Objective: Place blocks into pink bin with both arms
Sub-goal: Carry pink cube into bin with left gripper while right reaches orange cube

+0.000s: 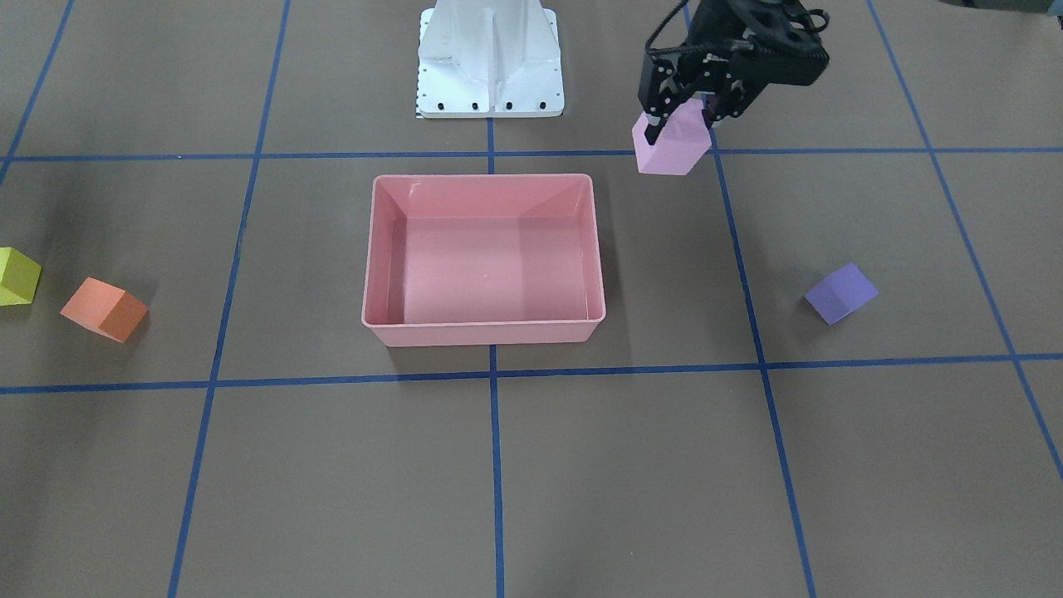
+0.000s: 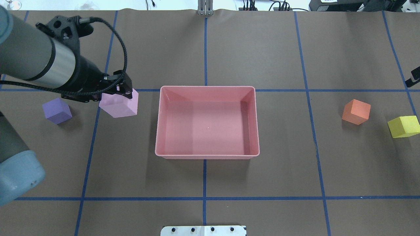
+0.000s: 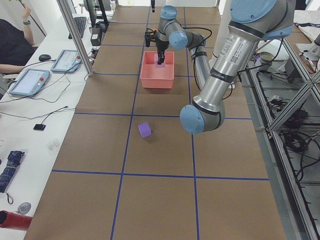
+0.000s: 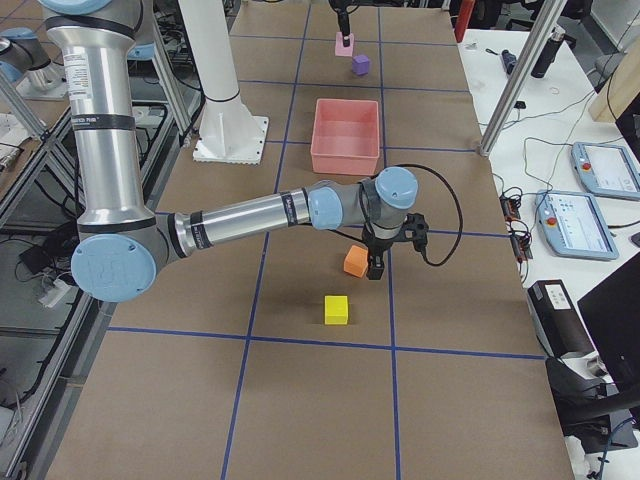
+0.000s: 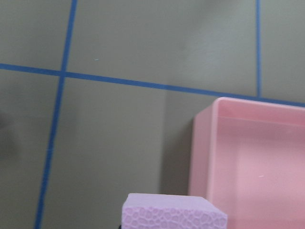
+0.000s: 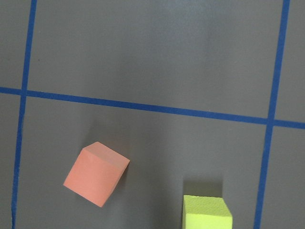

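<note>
No block was in the bin (image 1: pixel 482 332) yet: the left gripper (image 1: pixel 681 123) clamped the pink block (image 1: pixel 674 151) aloft just beside it, purple block (image 1: pixel 840 292), orange block (image 1: pixel 104 309) and yellow block (image 1: pixel 17 276) lay well apart from it, the right gripper (image 4: pixel 378 265) empty, its fingers too small to judge how far open

We see the pink bin (image 2: pixel 207 155) from above behind the robot (image 2: pixel 29 55) and, facing it, steeply from across the table (image 1: pixel 664 465). Two end cameras sight along the table (from farther off). Wrist cameras look down close: left shares the bin's corner, right the orange block (image 6: pixel 95 174) and yellow block (image 6: pixel 207 213).
</note>
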Tool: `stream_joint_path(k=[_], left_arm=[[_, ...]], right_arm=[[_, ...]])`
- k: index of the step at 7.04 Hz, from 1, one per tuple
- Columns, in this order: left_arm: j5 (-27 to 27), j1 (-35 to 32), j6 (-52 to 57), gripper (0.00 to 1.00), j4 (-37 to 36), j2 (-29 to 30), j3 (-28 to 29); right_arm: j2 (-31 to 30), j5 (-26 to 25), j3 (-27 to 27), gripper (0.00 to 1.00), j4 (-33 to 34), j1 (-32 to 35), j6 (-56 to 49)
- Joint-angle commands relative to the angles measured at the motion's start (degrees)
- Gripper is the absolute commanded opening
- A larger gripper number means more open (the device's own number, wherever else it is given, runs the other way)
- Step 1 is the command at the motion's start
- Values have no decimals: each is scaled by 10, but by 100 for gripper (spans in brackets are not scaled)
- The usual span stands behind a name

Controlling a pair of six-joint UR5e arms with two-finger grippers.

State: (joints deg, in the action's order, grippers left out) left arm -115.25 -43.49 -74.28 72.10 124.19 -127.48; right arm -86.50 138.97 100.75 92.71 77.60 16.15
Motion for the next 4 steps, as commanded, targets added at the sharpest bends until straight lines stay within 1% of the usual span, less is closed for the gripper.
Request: stream_joint_path(k=[1,2,3,4], left_arm=[[2,17,-61,0,-49,97,34],[4,27,-85,0,-49,119,45],[15,37,-118,0,-49,148,63],[66,79,-141,0,-49,159,69]], right_arm=[[-30,-4,-22,99,-168,-48,181],[-41,-25,-54,99,-284,-82,275],[-40,-76,-62,100,-345,-142,380],[-39,-99,-71,100,-349,-167,396]])
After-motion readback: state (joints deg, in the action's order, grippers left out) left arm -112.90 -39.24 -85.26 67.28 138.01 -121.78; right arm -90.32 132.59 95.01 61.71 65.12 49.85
